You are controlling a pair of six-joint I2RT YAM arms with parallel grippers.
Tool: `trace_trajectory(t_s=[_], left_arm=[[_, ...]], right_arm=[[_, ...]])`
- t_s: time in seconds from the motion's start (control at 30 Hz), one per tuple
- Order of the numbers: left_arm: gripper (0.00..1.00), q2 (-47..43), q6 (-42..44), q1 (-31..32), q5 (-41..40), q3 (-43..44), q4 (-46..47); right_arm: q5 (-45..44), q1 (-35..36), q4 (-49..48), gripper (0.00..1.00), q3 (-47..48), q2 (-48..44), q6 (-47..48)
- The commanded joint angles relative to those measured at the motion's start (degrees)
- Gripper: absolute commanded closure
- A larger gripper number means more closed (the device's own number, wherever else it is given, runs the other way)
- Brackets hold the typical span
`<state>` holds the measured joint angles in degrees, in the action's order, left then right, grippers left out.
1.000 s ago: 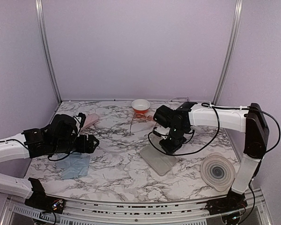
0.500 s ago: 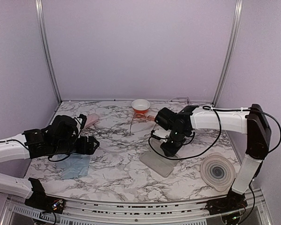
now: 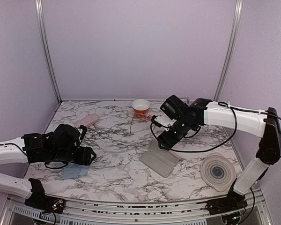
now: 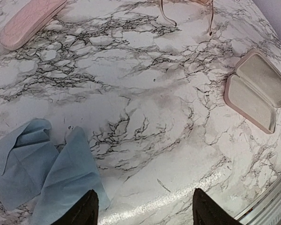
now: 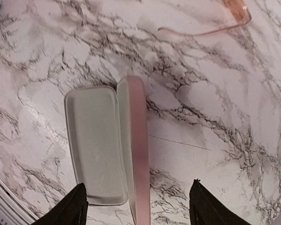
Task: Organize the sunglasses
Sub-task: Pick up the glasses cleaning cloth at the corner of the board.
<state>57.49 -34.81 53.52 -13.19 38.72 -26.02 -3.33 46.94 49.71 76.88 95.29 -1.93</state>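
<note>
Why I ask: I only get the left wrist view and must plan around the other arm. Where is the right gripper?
Observer: The right gripper hangs open above the open case, holding nothing.
Operator: Those thin arms at my top edge?
Observer: They're sunglasses with orange lenses, lying before a white bowl.
Operator: Anything else on the right?
Observer: A round ridged disc by the right arm's base.

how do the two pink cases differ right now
The open case is hinged apart, its pale lining showing; the closed case is shut, a slim pink oblong. The open case lies mid-table; the closed case lies at the far left. Both are pink and lie on the marble table.
</note>
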Motion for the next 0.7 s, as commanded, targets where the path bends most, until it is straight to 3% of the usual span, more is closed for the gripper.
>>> trace_trajectory(t_s=[0.0,0.23,0.37,0.67], left_arm=[[0.34,-1.81,-5.84,2.91,-3.53,-1.92,-6.89],[0.4,0.09,-11.49,6.54,-5.44,-4.95,-7.07],[0.43,5.84,-12.67,6.6,-7.05,-4.26,-7.13],[0.51,16.16,-15.1,6.54,-8.13,-0.25,-8.19]], right_arm=[[-1.22,-0.05,-6.58,0.28,-0.61,-8.39,-5.87],[-1.81,0.2,-14.24,0.28,-9.16,-19.89,-11.75],[2.01,0.21,-18.99,0.28,-14.01,-25.12,-13.05],[1.99,0.23,-18.79,0.28,-17.06,-27.51,-13.14]])
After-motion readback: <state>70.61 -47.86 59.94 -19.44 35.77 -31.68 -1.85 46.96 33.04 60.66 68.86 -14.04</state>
